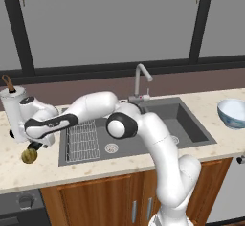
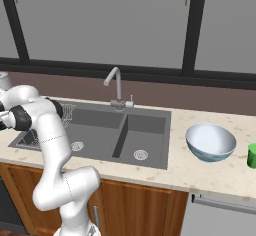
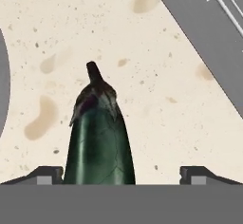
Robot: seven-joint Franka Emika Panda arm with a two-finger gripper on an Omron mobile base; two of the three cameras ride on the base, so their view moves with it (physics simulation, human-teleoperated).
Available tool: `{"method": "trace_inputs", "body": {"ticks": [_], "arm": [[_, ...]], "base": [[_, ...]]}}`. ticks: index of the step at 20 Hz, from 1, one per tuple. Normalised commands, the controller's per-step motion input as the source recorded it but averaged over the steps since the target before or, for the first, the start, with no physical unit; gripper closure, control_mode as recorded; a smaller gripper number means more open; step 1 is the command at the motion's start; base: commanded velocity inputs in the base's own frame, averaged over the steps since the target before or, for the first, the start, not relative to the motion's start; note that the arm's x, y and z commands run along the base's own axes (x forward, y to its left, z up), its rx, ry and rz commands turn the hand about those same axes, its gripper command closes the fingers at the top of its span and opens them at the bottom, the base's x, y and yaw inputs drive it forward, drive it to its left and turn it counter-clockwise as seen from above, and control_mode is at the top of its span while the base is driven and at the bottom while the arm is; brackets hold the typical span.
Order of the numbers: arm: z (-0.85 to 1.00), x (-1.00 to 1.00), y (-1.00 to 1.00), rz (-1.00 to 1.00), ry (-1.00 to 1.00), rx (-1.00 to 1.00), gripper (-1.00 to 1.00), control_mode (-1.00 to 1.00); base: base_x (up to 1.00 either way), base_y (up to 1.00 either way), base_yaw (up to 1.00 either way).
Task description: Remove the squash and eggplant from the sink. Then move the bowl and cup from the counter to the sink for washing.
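place: kitchen | cues: sink (image 2: 125, 130) with faucet (image 2: 116, 87), stone counter (image 2: 200, 172), wooden cabinets (image 2: 140, 205), windows behind

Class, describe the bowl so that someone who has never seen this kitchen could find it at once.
Start at the dark grey double-basin sink under the windows, then follow the beige speckled counter away from the wire-rack side. There stands the bowl, wide and round, white inside with a pale blue-grey outside. Its only near neighbour is the cup, which is bright green and far smaller.

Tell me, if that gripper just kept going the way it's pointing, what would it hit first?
Most likely the eggplant, lying between the open fingertips of the gripper. Just beyond it is the counter. Depth is hard to judge.
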Motion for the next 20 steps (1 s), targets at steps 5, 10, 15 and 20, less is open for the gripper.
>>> {"method": "trace_inputs", "body": {"ticks": [5, 10, 15, 20], "arm": [[0.18, -0.11, -0.11, 0.0, -0.01, 0.0, -1.0, -1.0], [0.19, -0.13, -0.14, 0.0, -0.01, 0.0, -1.0, -1.0], [0.16, -0.17, -0.18, 0.0, -0.01, 0.0, -1.0, -1.0], [0.14, -0.21, -0.23, 0.0, -0.01, 0.0, -1.0, -1.0]], "base": [[0.0, 0.0, 0.0], [0.0, 0.0, 0.0], [0.0, 0.0, 0.0], [0.0, 0.0, 0.0]]}}
